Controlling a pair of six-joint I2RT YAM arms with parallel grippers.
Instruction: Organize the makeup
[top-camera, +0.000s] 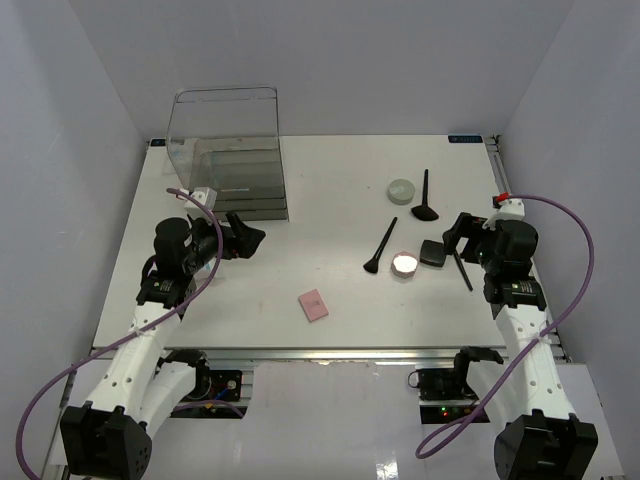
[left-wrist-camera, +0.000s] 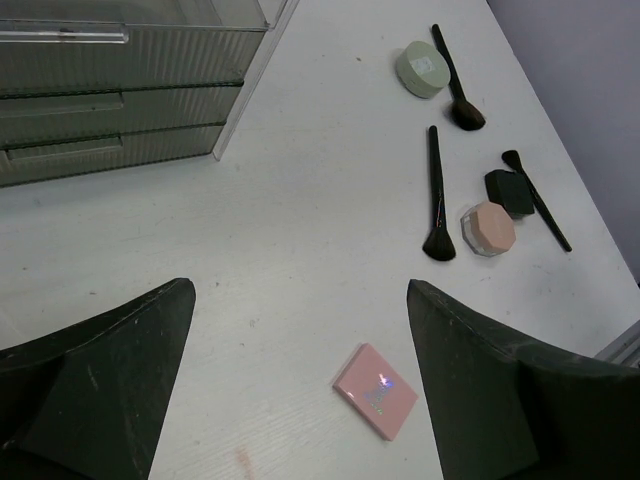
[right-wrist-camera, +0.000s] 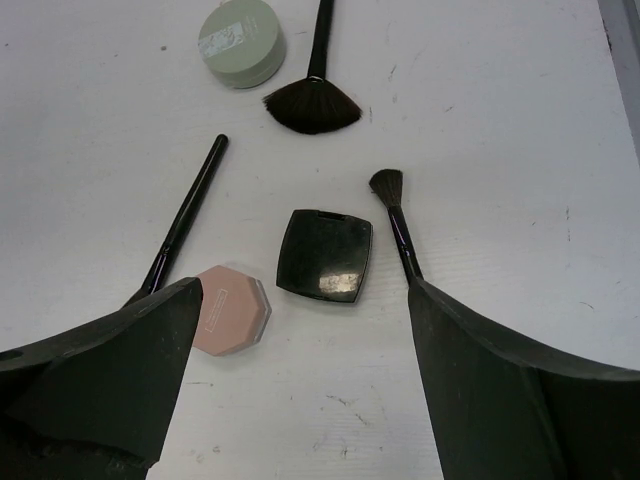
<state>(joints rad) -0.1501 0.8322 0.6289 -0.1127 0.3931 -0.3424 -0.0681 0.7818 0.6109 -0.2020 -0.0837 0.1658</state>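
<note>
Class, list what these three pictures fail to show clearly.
1. Right wrist view: long brush head and narrow brush handle, behind the left and right claws respectively.
2. Green jar label: too small to read.
3. Left wrist view: drawers, contents behind ribbed fronts.

Ahead of the right gripper (top-camera: 457, 232) lie three black brushes (right-wrist-camera: 312, 100), two round jars, a green jar (right-wrist-camera: 241, 42) and a pink jar (right-wrist-camera: 228, 310), and one black compact (right-wrist-camera: 325, 255). Ahead of the left gripper (top-camera: 250, 240) lie one pink palette (left-wrist-camera: 375, 392) and one clear box (top-camera: 225, 150).
</note>
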